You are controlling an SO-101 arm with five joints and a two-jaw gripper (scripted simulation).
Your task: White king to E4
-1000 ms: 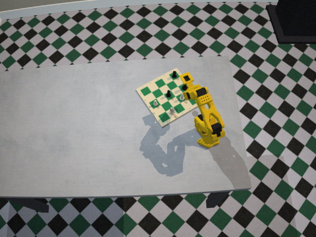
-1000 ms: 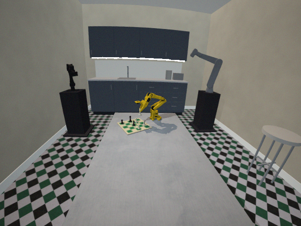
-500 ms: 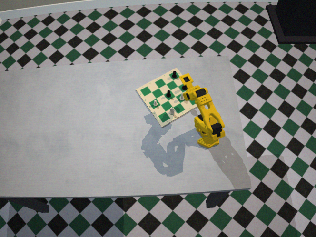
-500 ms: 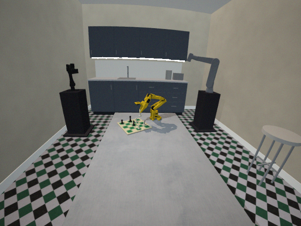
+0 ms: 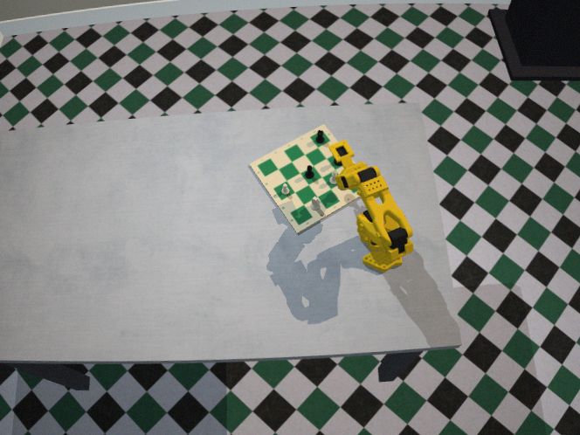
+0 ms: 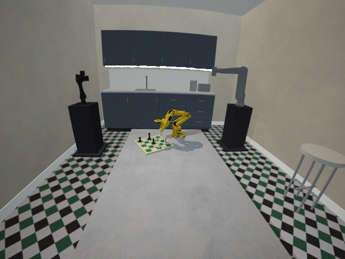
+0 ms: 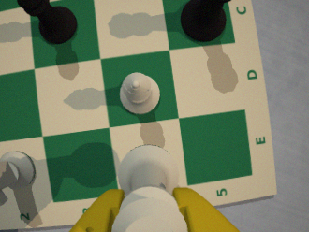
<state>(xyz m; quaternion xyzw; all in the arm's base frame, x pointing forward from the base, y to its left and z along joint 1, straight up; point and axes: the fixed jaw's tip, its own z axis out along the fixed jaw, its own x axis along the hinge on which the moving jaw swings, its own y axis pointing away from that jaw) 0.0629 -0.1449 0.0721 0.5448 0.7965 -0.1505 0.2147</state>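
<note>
The jaws of the yellow gripper are drawn nearly together and are clamped on the white king, one yellow finger pressed against each side of its upper body. The king is seen almost end-on in the wrist view, so its long axis is close to vertical, head toward the camera and base toward the chessboard. Its base is over the cream square near the board's edge marked 5, beside the green square in row E; whether the base touches the board cannot be told.

A white bishop stands upright on a green square just ahead of the king. Two black pieces stand farther off, and another white piece is at the left.

The arm is mounted on the tabletop beside the board's corner. It is arched upward and bent forward over the board's near edge, with the gripper pointed steeply down.
</note>
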